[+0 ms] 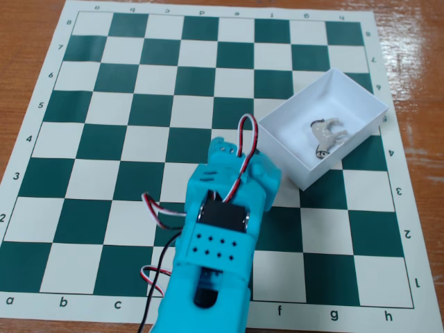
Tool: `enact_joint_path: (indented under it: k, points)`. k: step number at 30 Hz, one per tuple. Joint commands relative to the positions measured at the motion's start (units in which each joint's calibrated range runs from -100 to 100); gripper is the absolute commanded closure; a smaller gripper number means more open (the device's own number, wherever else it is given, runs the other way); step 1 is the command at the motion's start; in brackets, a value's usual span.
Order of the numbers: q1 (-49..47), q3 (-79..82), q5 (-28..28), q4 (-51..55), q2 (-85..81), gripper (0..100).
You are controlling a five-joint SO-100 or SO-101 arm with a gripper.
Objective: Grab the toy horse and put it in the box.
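Observation:
The toy horse [325, 134], small and whitish-grey, lies on its side inside the white box [292, 136] at the right edge of the chessboard. My turquoise arm is folded back at the bottom centre of the fixed view. Its gripper [232, 154] points mostly down at the board and ends about one square to the left of the box's near corner, apart from both box and horse. From above, the arm's body and its wires cover the jaws, so their state does not show. Nothing is visibly held.
The green-and-white chessboard mat [111, 139] covers most of a brown wooden table [423, 83]. Red, white and black servo wires [161, 215] loop out from the arm on its left side.

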Motion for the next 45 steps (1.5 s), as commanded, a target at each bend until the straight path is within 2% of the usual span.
enact_joint_path:
  k: [1,6,17,24,45]
  points:
    - [-1.63,7.14,0.16,4.74,-12.11,76]
    - [-2.92,12.24,0.25,13.54,-20.16,76]
    - [-5.42,12.33,-0.14,41.37,-30.96,76]
    - [-5.92,12.33,0.16,45.44,-31.05,76]
    - [-5.92,12.33,0.16,45.44,-31.05,76]
